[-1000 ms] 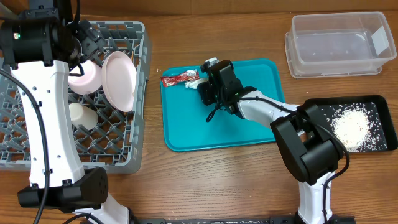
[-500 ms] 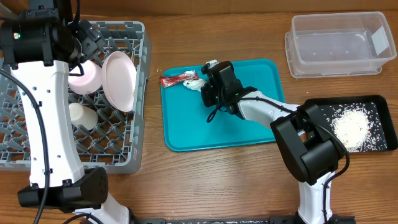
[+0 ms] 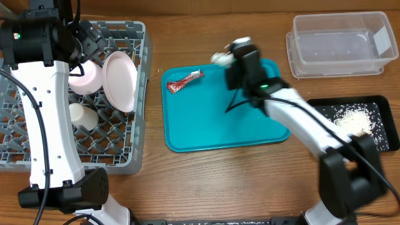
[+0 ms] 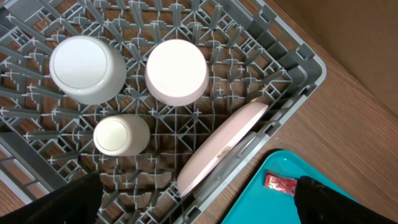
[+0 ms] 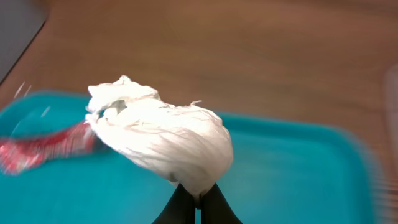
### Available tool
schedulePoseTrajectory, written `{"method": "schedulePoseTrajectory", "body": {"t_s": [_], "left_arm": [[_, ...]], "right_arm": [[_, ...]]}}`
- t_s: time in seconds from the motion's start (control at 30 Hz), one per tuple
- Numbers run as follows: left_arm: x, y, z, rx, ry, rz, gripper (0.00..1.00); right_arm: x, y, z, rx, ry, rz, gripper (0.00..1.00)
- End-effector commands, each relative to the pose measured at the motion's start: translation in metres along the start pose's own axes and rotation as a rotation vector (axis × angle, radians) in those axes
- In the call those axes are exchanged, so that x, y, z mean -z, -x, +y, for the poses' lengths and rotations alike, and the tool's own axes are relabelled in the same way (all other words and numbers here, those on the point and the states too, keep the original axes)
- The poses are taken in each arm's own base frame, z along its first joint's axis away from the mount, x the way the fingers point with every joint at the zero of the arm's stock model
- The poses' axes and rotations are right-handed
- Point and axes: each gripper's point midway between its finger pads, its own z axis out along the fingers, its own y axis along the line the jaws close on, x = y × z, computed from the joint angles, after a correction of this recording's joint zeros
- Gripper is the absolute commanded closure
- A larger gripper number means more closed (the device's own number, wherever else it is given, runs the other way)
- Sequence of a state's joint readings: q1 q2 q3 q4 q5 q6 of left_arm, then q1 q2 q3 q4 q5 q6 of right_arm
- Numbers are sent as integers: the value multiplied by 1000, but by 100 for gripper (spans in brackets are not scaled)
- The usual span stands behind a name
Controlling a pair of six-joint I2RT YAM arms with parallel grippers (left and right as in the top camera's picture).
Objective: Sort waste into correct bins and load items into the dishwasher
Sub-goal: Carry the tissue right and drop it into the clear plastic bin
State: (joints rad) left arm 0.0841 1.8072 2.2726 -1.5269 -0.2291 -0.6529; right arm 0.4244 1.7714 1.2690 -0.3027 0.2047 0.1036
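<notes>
Step in hand: I'm on the waste sort, with the tissue up and on its way to a bin.
Right end effector point(image 5: 196, 208): clenched on the crumpled white tissue wad point(image 5: 165, 140), pinching its lower edge.
Where the wad is: aloft above the far edge of the flat teal serving tray point(image 3: 212, 125) and apart from it; the overhead view blurs it.
Left end effector point(image 4: 199, 208): released, fingers spread wide with nothing between them, hanging over the large square grey plastic dish rack point(image 4: 298, 59).
In the rack: a round pale pink plate point(image 4: 221, 149) stands on edge against the wall.
On the tray: the small red printed wrapper packet point(image 3: 185, 81) lies near the far left corner.
Bins: the clear rectangular plastic tub point(image 3: 337, 44) sits far right; the shallow black rectangular tray point(image 3: 350, 100) holds loose white rice-like scraps point(image 3: 353, 119).
Next move, my call: since the scraps are in the black tray, I'd swing right to above the tub, stop inside its rim, then let go. The wrapper follows.
</notes>
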Motion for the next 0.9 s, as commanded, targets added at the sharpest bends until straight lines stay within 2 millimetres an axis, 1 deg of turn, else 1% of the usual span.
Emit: {"method": "schedulePoseTrajectory", "body": {"t_s": [0.0, 0.1, 0.2, 0.33, 0.43, 0.5, 0.53, 0.63, 0.8, 0.83, 0.87], "left_arm": [[-2, 0, 1, 2, 14, -3, 0], [-2, 0, 1, 2, 14, -3, 0], [-2, 0, 1, 2, 14, -3, 0], [-2, 0, 1, 2, 14, -4, 0], [-2, 0, 1, 2, 14, -3, 0], [-2, 0, 1, 2, 14, -3, 0], [-2, 0, 1, 2, 14, -3, 0], [-2, 0, 1, 2, 14, -3, 0], [-2, 0, 1, 2, 14, -3, 0], [-2, 0, 1, 2, 14, -3, 0], [-2, 0, 1, 2, 14, -3, 0]], "right_arm": [[25, 30, -61, -73, -142, -82, 96], [34, 39, -111, -149, -207, -107, 96], [34, 37, -150, -210, -229, -103, 96], [37, 33, -193, -319, -214, -108, 96], [44, 34, -227, -437, -257, -149, 96], [49, 36, -245, -496, -279, -180, 96], [50, 36, -251, -519, -283, -192, 94], [45, 37, -258, -557, -257, -210, 94], [21, 33, -264, -556, -253, -217, 95], [15, 32, -265, -557, -253, -217, 91], [11, 29, -266, -557, -253, -213, 84]]}}
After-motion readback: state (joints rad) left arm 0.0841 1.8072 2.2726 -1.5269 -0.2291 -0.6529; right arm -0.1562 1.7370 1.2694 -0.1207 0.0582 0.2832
